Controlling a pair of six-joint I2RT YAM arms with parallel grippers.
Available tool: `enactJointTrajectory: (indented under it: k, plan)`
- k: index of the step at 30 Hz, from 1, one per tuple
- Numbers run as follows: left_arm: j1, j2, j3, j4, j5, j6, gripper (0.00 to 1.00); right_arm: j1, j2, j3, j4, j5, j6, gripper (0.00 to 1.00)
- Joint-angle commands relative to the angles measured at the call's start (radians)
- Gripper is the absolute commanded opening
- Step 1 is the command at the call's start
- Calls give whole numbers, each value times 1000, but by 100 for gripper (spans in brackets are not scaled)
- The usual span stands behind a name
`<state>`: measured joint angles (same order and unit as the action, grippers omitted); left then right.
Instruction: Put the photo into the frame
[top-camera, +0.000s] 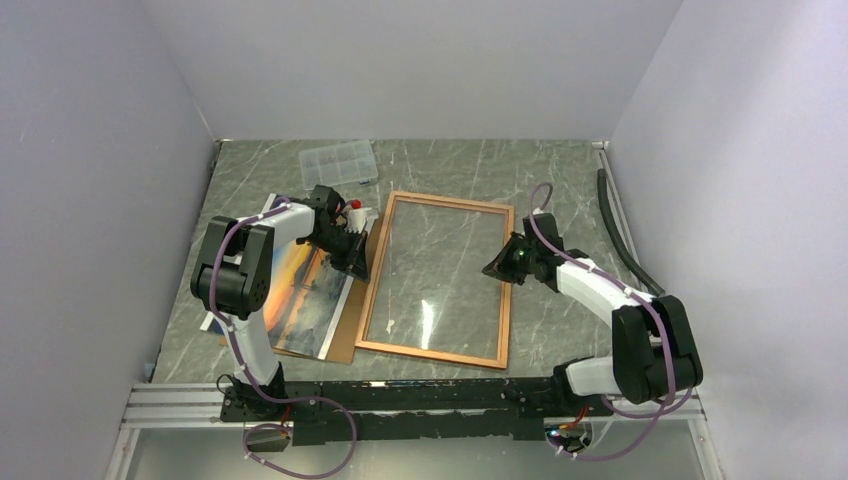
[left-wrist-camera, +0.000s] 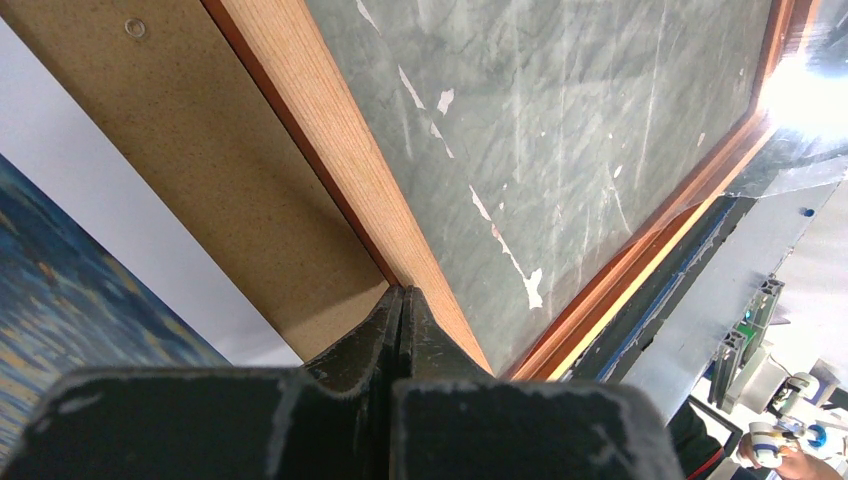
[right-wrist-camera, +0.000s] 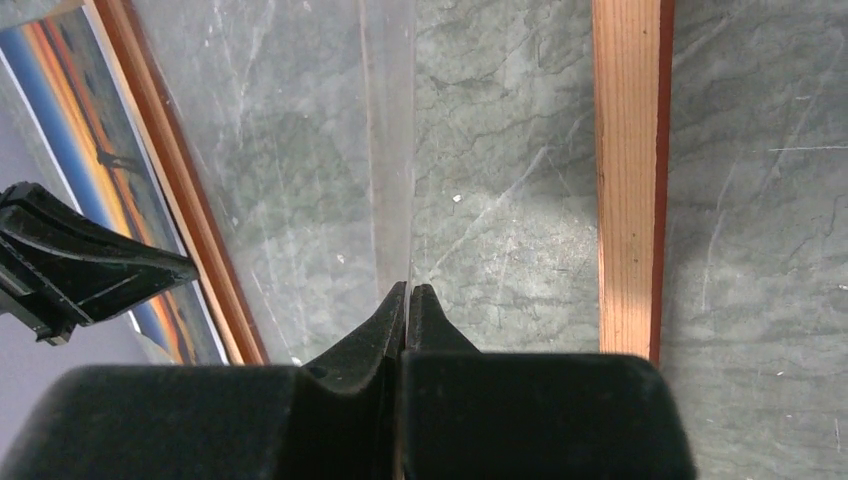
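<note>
Your left gripper sits pinched shut at the left rail of the frame, your right gripper shut on the edge of its pane, holding it raised, with the photo just left on a brown board.

The frame, a large rectangle with a thin reddish-orange wooden border and a see-through pane, lies flat in the middle of the scene. The photo, an orange-and-blue sunset print with a thin white margin, lies face up just beside its left rail.
</note>
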<state>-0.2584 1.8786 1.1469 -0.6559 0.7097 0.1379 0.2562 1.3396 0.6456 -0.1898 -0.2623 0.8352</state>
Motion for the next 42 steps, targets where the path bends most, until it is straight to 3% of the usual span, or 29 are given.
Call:
enactJointTrajectory:
  k: [1, 4, 8, 14, 26, 33, 42]
  plan:
    - [-13, 15, -9, 30, -36, 40, 3, 29, 3, 45, -75, -7, -56, 0]
    - [-13, 13, -9, 29, -35, 40, 3, 36, 1, 74, -121, 21, -95, 2]
    - [-13, 13, -10, 29, -33, 39, 3, 60, 25, 129, -195, 54, -149, 27]
    - [-13, 8, -6, 25, -38, 44, 3, 110, 69, 199, -285, 125, -201, 52]
    - [-12, -12, -24, 24, -46, 55, 3, 126, 92, 269, -397, 244, -288, 85]
    - [-12, -8, -18, 22, -44, 54, 3, 126, 81, 252, -383, 225, -287, 88]
    - [-9, -14, -5, 3, -35, 55, 3, 95, 31, 293, -404, 239, -288, 83]
